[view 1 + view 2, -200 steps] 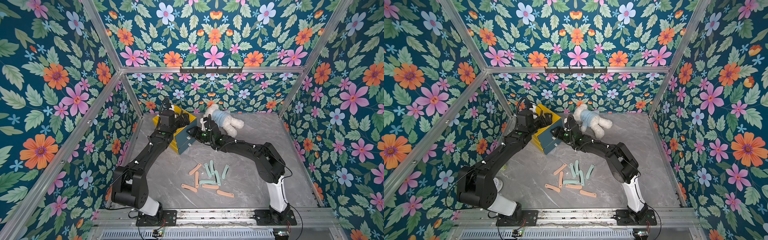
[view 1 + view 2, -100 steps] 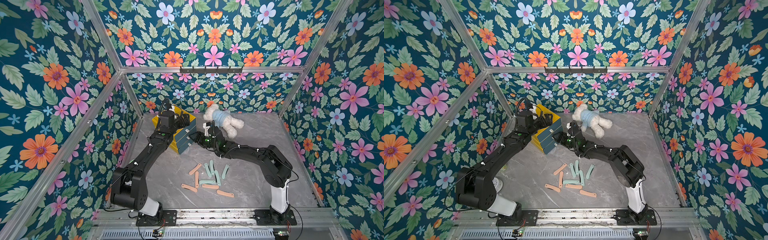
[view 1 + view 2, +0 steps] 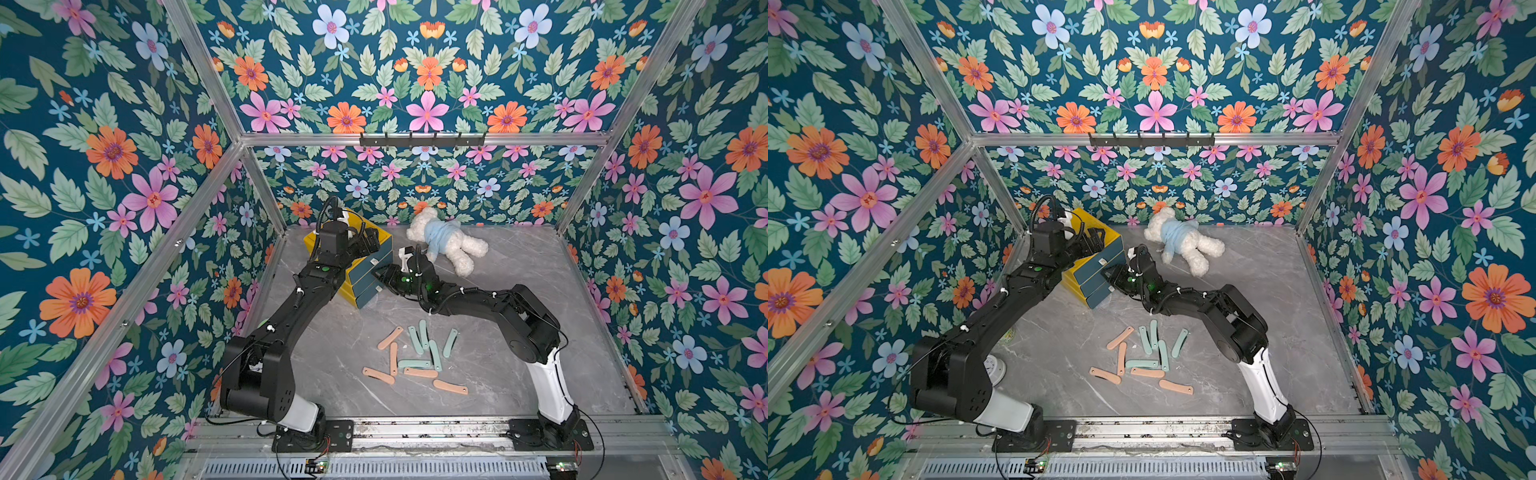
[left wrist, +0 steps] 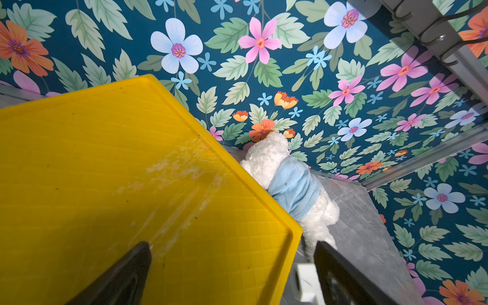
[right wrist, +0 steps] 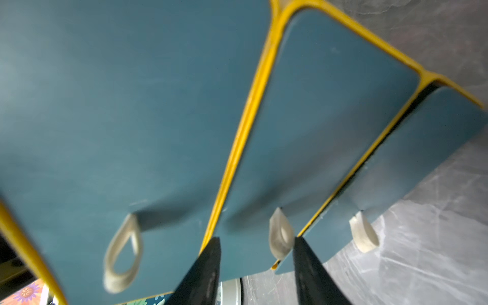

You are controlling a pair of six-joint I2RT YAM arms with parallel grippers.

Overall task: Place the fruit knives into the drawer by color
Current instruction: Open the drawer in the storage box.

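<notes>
Several fruit knives, salmon pink (image 3: 390, 337) (image 3: 1120, 337) and pale teal (image 3: 415, 340) (image 3: 1145, 340), lie loose on the grey table in front of both arms. The drawer cabinet (image 3: 382, 239) (image 3: 1077, 218) is yellow with three dark teal fronts and stands at the back left. My left gripper (image 3: 368, 243) (image 3: 1094, 239) (image 4: 232, 245) is open over the cabinet's top corner, one finger above the top, the other past its edge. My right gripper (image 3: 380, 276) (image 3: 1111, 276) (image 5: 256, 239) is at the drawer fronts. Its jaws stand apart on either side of the middle drawer's pale loop handle (image 5: 280, 235).
A white teddy bear in a light blue top (image 3: 444, 241) (image 3: 1179, 241) (image 4: 287, 182) lies at the back, just right of the cabinet. Loop handles hang on the top drawer (image 5: 124, 253) and the bottom drawer (image 5: 364, 232). Flowered walls enclose the table on three sides.
A drawer that stood pulled out a second ago now sits back in the cabinet. My right gripper is now at the middle drawer's handle with its jaws apart. The left gripper stayed put.
</notes>
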